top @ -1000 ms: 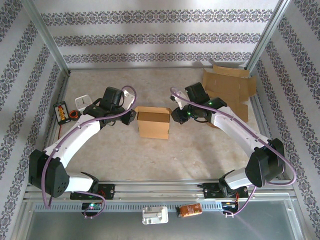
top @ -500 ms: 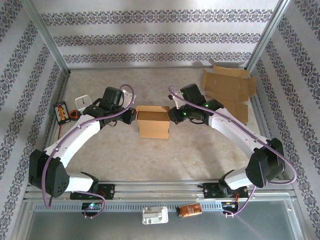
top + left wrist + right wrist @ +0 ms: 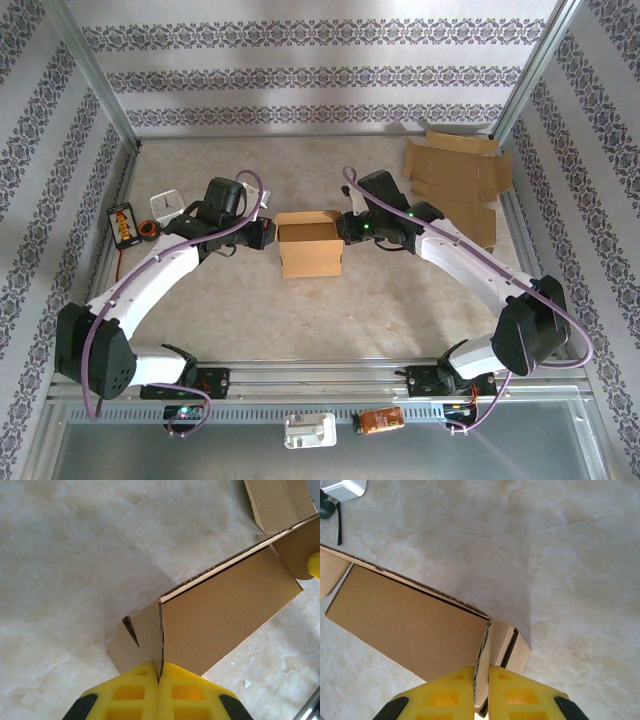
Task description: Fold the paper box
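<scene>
A pale marbled tabletop (image 3: 330, 320), walled in by striped patterned wallpaper (image 3: 300, 80) and an aluminium frame (image 3: 95, 90), sets the stage as two robot arms work a small open-topped brown cardboard box (image 3: 308, 250) at the table's centre. The left gripper (image 3: 268, 234), at the box's 9 o'clock side, is clenched on the thin edge of an end wall, with its yellow fingers (image 3: 135, 690) pressed together and the cardboard between them. The right gripper (image 3: 346, 228), at 3 o'clock, pinches the opposite end wall the same way. The box appears to be held above the tabletop, its top not yet closed.

The step in hand looks like squaring and creasing the end walls. It should go best if both arms move together and evenly. Each pinch should sit close to the fold line so the board bends at the crease rather than buckling. The box also needs to be kept from twisting.

Room is generous toward 6 o'clock, where bare table runs to the arm bases. A flattened brown cardboard sheet (image 3: 455, 185) lies at 2 o'clock, near the right arm. An orange-and-black handheld device (image 3: 123, 223) and a white square object (image 3: 165, 205) sit at 9 o'clock, beside the left arm. Frame posts close off the far corners.
</scene>
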`<state>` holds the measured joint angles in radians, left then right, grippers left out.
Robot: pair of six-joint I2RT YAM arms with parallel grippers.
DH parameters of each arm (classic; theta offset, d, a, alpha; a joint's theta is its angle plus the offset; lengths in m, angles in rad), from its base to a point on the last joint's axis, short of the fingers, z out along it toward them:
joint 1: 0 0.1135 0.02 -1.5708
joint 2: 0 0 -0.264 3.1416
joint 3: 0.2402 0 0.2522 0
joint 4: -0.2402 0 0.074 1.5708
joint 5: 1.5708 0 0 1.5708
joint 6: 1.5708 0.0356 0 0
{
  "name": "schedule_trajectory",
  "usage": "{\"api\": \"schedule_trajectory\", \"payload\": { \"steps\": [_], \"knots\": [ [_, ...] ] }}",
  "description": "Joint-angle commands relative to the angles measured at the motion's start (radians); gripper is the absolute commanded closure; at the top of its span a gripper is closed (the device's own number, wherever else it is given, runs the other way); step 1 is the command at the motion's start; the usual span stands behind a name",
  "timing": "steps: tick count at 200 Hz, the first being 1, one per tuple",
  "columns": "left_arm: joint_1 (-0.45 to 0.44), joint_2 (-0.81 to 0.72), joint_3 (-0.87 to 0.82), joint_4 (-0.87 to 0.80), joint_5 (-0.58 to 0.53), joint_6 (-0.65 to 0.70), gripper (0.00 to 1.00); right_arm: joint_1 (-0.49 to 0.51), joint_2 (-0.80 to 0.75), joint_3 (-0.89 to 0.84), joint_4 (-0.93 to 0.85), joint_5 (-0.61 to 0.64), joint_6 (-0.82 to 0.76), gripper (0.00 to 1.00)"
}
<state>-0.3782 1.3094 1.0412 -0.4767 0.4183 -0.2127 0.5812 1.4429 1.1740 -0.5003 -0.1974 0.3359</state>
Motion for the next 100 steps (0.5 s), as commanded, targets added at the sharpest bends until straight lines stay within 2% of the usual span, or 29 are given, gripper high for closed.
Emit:
{"api": "schedule_trajectory", "payload": {
  "steps": [1, 41, 100],
  "knots": [
    [-0.014, -0.027, -0.009, 0.06, 0.066, -0.023, 1.0, 0.036, 0.023, -0.028, 0.025, -0.006, 0.027, 0.88],
    [-0.014, -0.04, -0.008, 0.039, 0.048, -0.01, 1.0, 0.044, 0.007, -0.069, 0.013, 0.083, -0.03, 0.89],
    [-0.015, -0.045, -0.002, 0.03, 0.038, -0.004, 1.0, 0.037, -0.017, -0.086, 0.003, 0.092, -0.052, 0.9]
  ]
}}
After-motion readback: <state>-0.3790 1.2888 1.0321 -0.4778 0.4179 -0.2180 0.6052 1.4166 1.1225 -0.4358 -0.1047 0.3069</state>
